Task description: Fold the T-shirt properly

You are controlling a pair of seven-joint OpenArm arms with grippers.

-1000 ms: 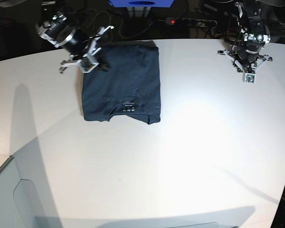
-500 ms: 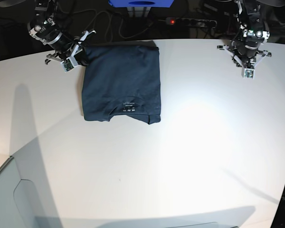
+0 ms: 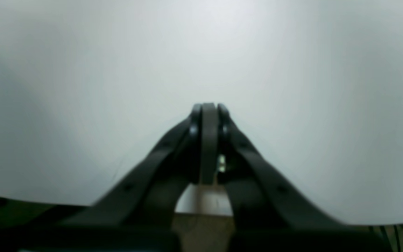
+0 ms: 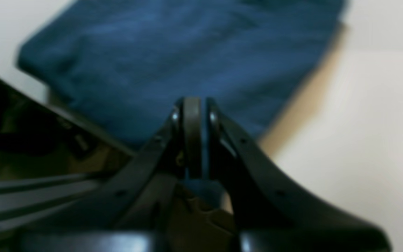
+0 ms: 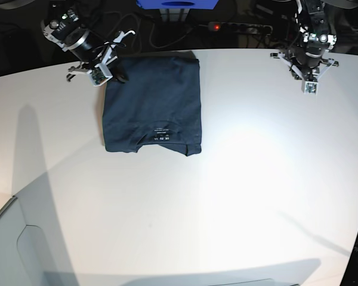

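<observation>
- T-shirt [image 5: 153, 105]: dark navy, folded into a tidy rectangle, flat on the white table [image 5: 238, 179], far-left part of the surface. Small white neck label [image 5: 160, 135] faces up near the front edge.
- Right gripper [image 5: 118, 75]: jaws pressed together, holding nothing, tips at the shirt's far-left corner; whether they touch the cloth I cannot tell.
- Left gripper [image 5: 302, 76]: jaws closed, empty, above bare table at the far-right side, well apart from the shirt.
- Both wrist views blurred.
</observation>
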